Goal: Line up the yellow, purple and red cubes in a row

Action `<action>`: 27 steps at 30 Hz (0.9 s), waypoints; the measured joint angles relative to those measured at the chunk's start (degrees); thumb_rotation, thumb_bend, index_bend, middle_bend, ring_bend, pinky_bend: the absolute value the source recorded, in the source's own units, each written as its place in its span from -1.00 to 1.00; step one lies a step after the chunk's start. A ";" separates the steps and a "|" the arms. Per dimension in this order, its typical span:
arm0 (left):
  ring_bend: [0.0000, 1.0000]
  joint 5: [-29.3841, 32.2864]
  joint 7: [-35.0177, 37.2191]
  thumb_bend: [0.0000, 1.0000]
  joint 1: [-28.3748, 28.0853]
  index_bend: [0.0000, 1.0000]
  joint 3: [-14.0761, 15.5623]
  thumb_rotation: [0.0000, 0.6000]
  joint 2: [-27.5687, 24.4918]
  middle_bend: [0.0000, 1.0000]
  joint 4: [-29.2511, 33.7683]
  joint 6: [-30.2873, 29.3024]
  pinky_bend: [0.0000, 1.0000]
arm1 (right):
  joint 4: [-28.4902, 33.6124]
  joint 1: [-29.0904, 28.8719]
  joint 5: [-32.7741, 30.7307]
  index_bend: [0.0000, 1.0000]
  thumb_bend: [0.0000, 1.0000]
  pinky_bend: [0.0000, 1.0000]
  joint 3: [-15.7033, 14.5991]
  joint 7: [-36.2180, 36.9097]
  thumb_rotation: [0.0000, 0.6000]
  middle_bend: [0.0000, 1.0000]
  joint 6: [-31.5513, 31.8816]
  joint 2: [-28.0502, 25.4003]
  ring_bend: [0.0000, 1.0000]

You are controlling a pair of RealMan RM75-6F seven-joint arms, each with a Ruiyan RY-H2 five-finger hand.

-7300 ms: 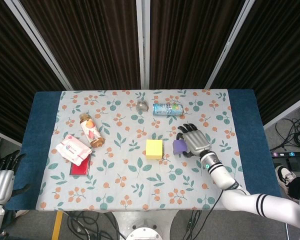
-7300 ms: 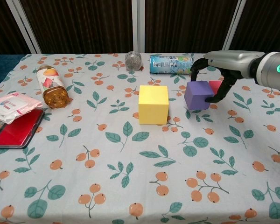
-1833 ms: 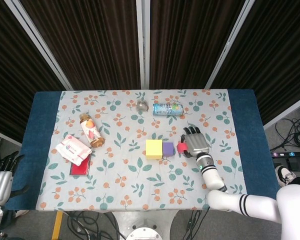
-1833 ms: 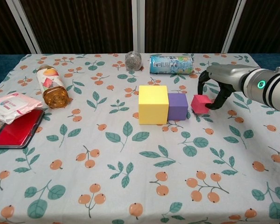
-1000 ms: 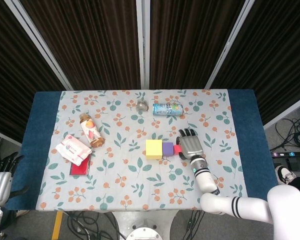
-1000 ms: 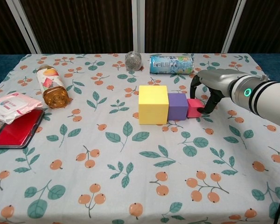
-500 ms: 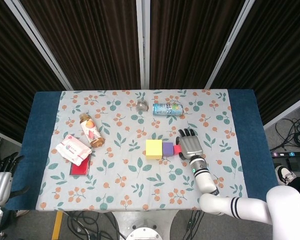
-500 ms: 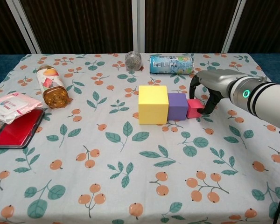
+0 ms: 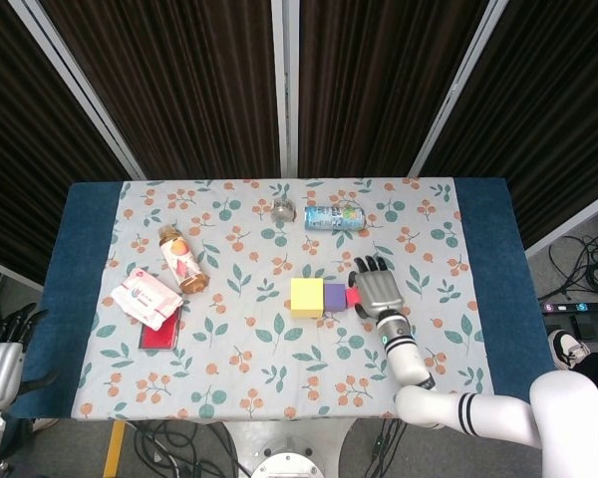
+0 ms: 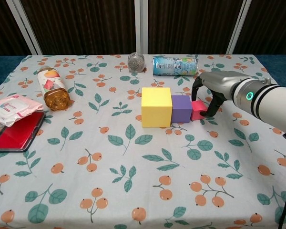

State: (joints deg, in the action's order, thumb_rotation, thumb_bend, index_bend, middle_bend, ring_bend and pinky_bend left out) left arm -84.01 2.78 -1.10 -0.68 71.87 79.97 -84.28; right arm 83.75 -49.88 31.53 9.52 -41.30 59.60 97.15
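I see the yellow cube (image 10: 156,107), purple cube (image 10: 181,108) and small red cube (image 10: 198,110) touching in one row, all flat on the tablecloth.

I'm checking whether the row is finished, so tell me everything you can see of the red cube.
The red cube is the smallest of the three, a plain matte block, pinkish red, that looks like foam. It sits flat on the floral tablecloth at the right end of the row, pressed against the purple cube, which in turn abuts the yellow cube. The right hand arches over it, fingers down on its far and right sides, apparently touching it. The head view shows only a sliver of red.
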 measured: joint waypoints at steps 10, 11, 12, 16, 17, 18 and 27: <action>-0.74 -0.23 0.10 -0.82 0.00 -0.61 0.05 1.00 0.03 -0.63 -0.08 -0.13 -0.67 | 3.97 2.08 2.82 -0.50 -0.57 -1.00 0.20 2.95 1.00 -0.89 1.11 -3.54 -1.00; -0.74 -0.26 0.08 -0.82 0.01 -0.61 0.06 1.00 0.01 -0.63 -0.05 -0.15 -0.67 | 4.60 2.46 3.17 -0.50 -0.57 -1.00 0.10 3.39 1.00 -0.90 1.16 -4.27 -1.00; -0.74 -0.27 0.04 -0.82 0.02 -0.60 0.07 1.00 -0.01 -0.63 -0.02 -0.17 -0.67 | 5.48 3.00 3.55 -0.50 -0.57 -1.00 -0.08 3.99 1.00 -0.91 1.15 -5.34 -1.00; -0.74 -0.35 -0.32 -0.82 0.04 -0.61 0.06 1.00 -0.08 -0.63 0.36 -0.33 -0.67 | 8.75 4.80 3.94 -0.50 -0.49 -1.00 -0.76 6.86 1.00 -1.00 -0.42 -9.61 -1.00; -0.74 -0.41 -0.48 -0.82 0.02 -0.61 0.06 1.00 -0.09 -0.63 0.52 -0.35 -0.67 | 9.43 5.15 3.88 -0.51 -0.43 -1.00 -0.83 7.81 1.00 -1.00 -1.28 -10.67 -1.00; -0.74 -0.48 -0.64 -0.82 -0.01 -0.61 0.07 1.00 -0.11 -0.63 0.71 -0.36 -0.67 | 10.19 5.57 3.74 -0.52 -0.40 -1.00 -0.88 9.20 1.00 -1.00 -2.66 -11.99 -1.00; -0.74 -1.07 -1.98 -0.82 0.09 -0.61 0.15 1.00 -0.72 -0.63 2.47 -1.16 -0.67 | 10.52 6.77 2.45 -0.59 -0.27 -1.00 -0.28 21.01 1.00 -1.00 -15.45 -16.09 -1.00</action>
State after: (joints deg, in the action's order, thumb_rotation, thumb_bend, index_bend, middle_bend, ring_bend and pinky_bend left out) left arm -85.08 0.81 -1.01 -0.53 71.16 82.44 -85.44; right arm 94.27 -43.11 33.98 9.24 -20.30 44.15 81.06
